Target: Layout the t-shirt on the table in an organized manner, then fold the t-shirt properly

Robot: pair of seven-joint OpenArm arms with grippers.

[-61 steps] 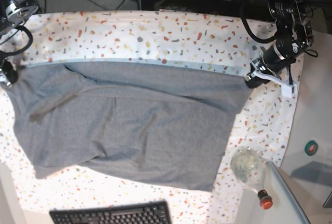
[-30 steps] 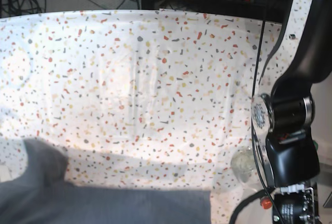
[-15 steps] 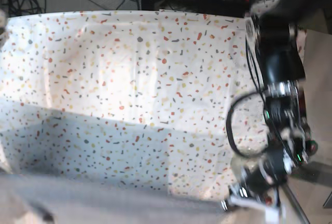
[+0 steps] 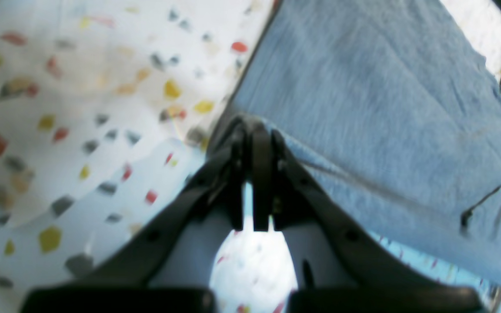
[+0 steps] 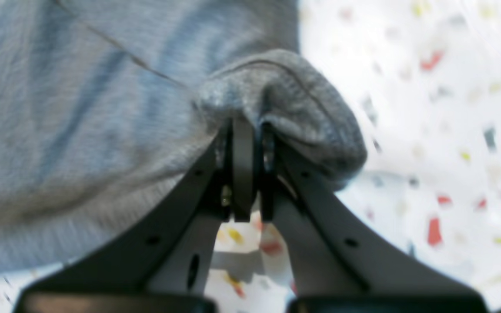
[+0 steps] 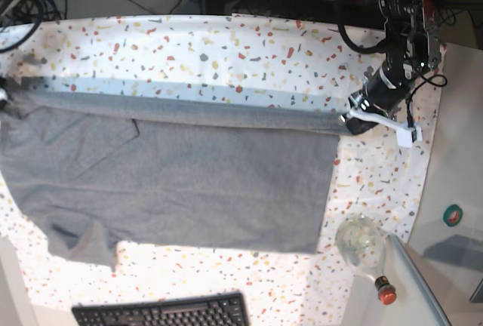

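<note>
The t-shirt (image 6: 173,182) lies spread across the middle and lower left of the base view, a heather-grey sheet on the flecked white table (image 6: 226,54). Its upper edge runs as a nearly straight line from the far left edge of the frame to the right of centre, where it ends at the left pincer (image 6: 349,118). The lower edge is uneven: at the lower left a small flap of fabric hangs past the rest, and the cloth near it is folded over itself. A slanted crease crosses the upper left part of the shirt.

In the left wrist view the left pincer (image 4: 254,130) is closed, its dark fingers (image 4: 261,174) pressed together on a corner of the t-shirt (image 4: 363,95), which fills the upper right of that frame while the table (image 4: 59,108) fills the left. In the right wrist view the right pincer (image 5: 244,128) is likewise closed, gripping a bunched hem of the t-shirt (image 5: 81,108) that bulges over the fingertips; the fabric covers the left and top of the frame and the table (image 5: 442,130) shows on the right. In the base view the right pincer sits at the extreme left edge and can barely be made out.

At the lower right of the base view a clear bottle (image 6: 364,250) with a red cap lies beside the table's corner, and a black keyboard (image 6: 162,311) sits at the bottom edge, below the shirt.
</note>
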